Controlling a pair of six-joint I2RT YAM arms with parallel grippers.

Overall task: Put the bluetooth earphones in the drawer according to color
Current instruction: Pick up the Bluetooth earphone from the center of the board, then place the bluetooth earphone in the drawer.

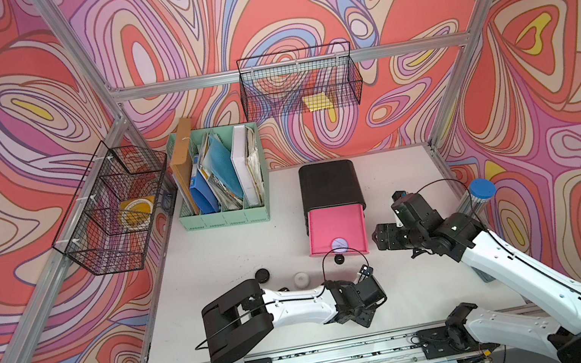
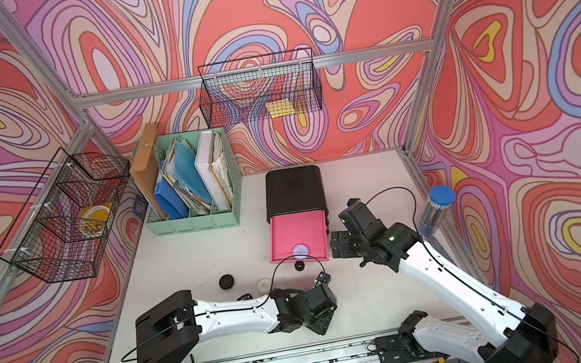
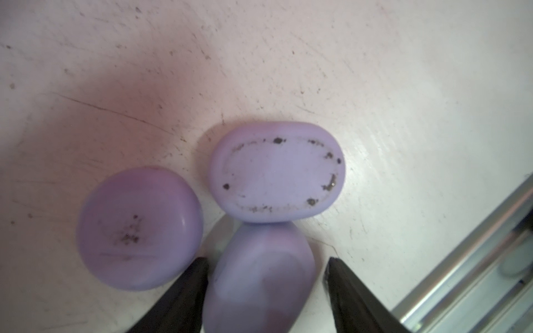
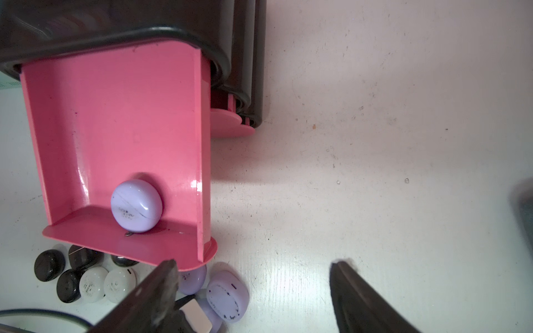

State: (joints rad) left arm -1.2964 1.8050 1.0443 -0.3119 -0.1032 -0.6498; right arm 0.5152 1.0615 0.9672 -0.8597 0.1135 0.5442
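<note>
The cabinet (image 1: 330, 184) stands at the 12 o'clock side of the bench (image 1: 215, 267). Its top drawer (image 1: 328, 224) is pulled out toward 6 o'clock. One lilac earphone case (image 4: 136, 206) lies inside the drawer at the 6 o'clock end, against the front panel.

On the bench just past that panel, the right wrist view shows black cases (image 4: 49, 265) and white cases (image 4: 119, 284) clustered together.

The left pincer (image 3: 265, 259) points down at 6 o'clock of the drawer. Its jaws are released and stand either side of a third lilac case (image 3: 259, 282), with bare bench showing between one finger (image 3: 354, 297) and that case. An oval lilac case (image 3: 277, 173) touches it, and a round lilac case (image 3: 140, 227) lies just beside.

The right pincer (image 4: 253, 262) hovers at 3 o'clock of the drawer, jaws spread wide, nothing between them.

A mint-green file organizer (image 1: 218, 178) stands at 10 o'clock of the cabinet.
</note>
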